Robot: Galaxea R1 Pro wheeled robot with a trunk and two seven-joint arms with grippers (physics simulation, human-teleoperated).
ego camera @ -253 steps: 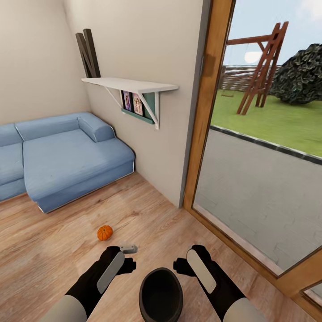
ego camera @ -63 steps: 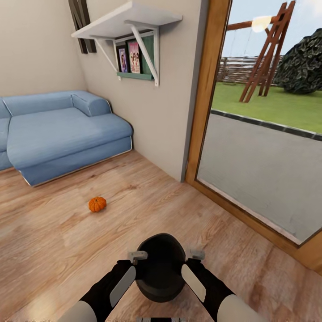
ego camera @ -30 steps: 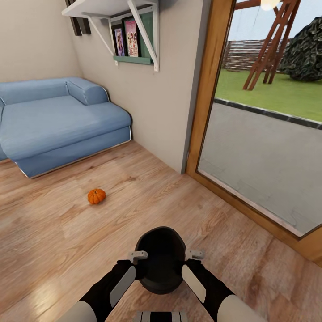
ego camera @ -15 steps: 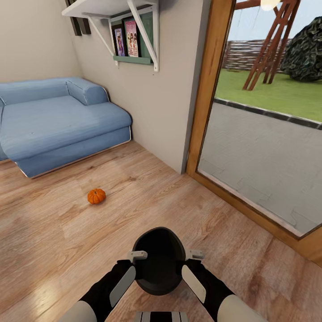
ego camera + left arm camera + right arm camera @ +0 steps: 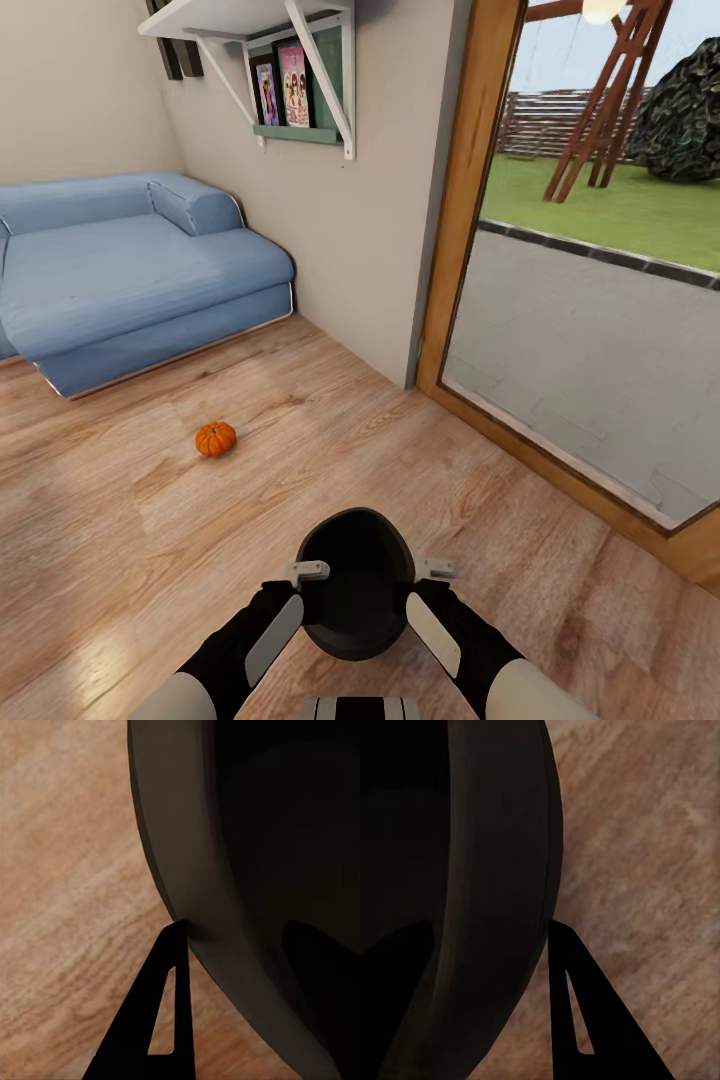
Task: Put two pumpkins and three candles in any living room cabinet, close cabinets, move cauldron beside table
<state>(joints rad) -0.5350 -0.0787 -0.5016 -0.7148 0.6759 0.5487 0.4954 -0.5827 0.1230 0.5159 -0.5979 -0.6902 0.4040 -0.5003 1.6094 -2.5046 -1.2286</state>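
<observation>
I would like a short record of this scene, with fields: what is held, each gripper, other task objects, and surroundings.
held object: black cauldron, gripped at its rim from both sides
left gripper: one finger outside the cauldron wall, one inside, shut on the rim
right gripper: same grip on the opposite rim
other task object: one orange pumpkin on the wooden floor, apart from the cauldron
surroundings: blue sofa, wall shelf, glass door

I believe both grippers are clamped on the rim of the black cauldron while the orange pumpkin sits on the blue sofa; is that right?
Not quite: the pumpkin sits on the wooden floor in front of the sofa, as the head view shows. The left gripper and right gripper do grip the cauldron rim.
</observation>
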